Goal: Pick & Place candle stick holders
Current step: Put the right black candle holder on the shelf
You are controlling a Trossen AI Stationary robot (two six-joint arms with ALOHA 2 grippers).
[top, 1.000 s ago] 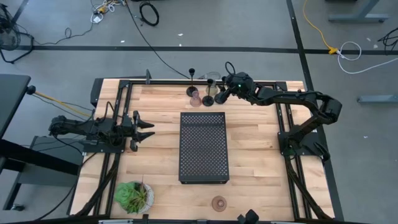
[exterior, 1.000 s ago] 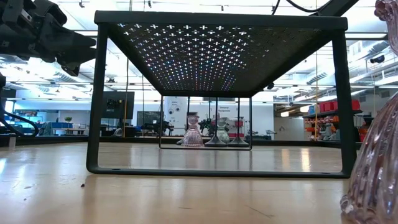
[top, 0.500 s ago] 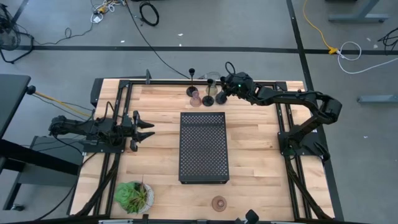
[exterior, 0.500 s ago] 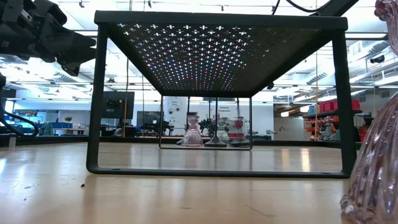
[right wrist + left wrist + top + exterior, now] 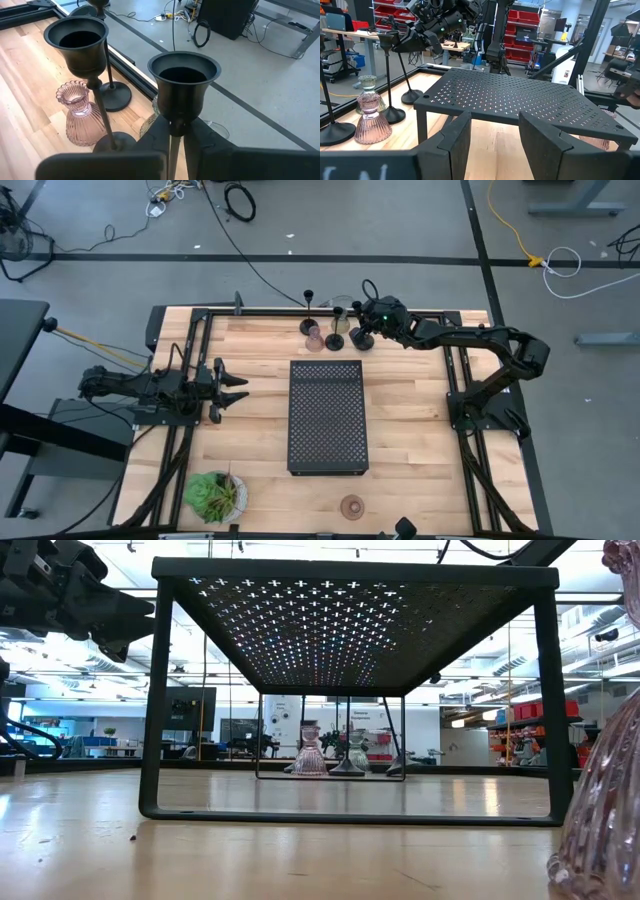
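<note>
Three slim black candle stick holders stand near the table's far edge. My right gripper [image 5: 366, 330] is shut on the rightmost one [image 5: 183, 75]. The other two [image 5: 77, 40] [image 5: 309, 326] stand on their round bases, with a pinkish glass holder [image 5: 80, 112] and a pale olive one [image 5: 367, 87] between them. A further tinted glass holder [image 5: 351, 506] stands at the near edge. My left gripper [image 5: 235, 388] hovers open left of the black perforated tray [image 5: 328, 416], touching nothing. My right gripper pinches the black holder's thin stem [image 5: 174, 131] just below its cup, between the two fingers. It comes from the table's right side, slanting a little downward, with the fingers across the stem. The holder leans with its cup toward the other holders, and its round base [image 5: 412, 96] appears to rest on the table.
The tray stands on legs in the table's middle [image 5: 350, 580]. A leafy plant [image 5: 212, 495] sits at the near left corner. A black frame rail [image 5: 260, 311] runs along the far edge behind the holders. Bare wood lies left and right of the tray.
My right gripper has shut on the stem of the rightmost black holder. That holder's base has slid a little toward the table's right edge, away from the other holders, which have stayed in place.
</note>
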